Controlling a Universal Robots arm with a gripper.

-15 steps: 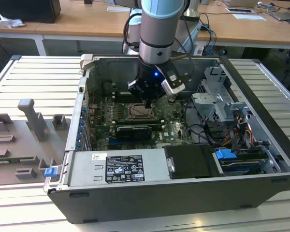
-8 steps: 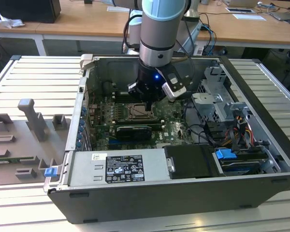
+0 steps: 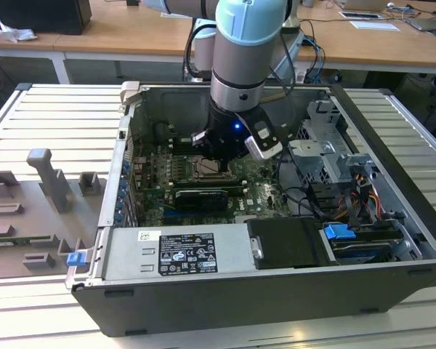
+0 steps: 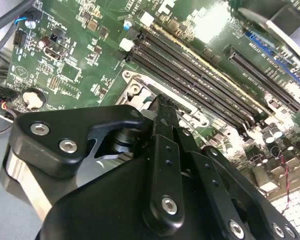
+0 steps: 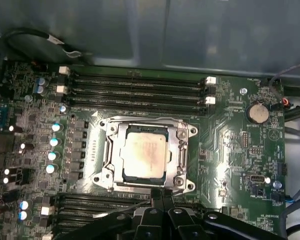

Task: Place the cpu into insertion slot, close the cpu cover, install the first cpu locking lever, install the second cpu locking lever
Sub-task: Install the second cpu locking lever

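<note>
1. In the first wrist view, you can see the cpu point(image 5: 145, 152) lying flat and square inside the insertion slot point(image 5: 109, 165), at the middle of the green motherboard point(image 5: 230, 145). Judge the first step as done.

2. The cpu cover point(image 5: 182, 150) appears to lie down over the chip, its silver frame ringing the pale top on all sides through the cut-out centre. You may count the second step as likely done, though the pictures do not prove it is pressed fully home.

3. The locking levers are hard to pick out. Thin metal runs along the frame's edges, but you cannot tell whether either lever is hooked under its catch. Treat both lever steps as unconfirmed.

4. The gripper point(image 5: 161, 196) sits at about six o'clock of the socket in the first wrist view, its fingertips drawn together with no gap between them and nothing held. They meet right at the socket frame's near edge; whether they touch it cannot be told.

5. In the second wrist view, the gripper point(image 4: 162, 102) points its clenched tips at the socket's metal rim, with the long black memory slots point(image 4: 200, 75) just beyond.

6. In the exterior view, the arm reaches down into the open computer case point(image 3: 392, 240), with the gripper point(image 3: 219, 155) low over the board's centre.
</note>
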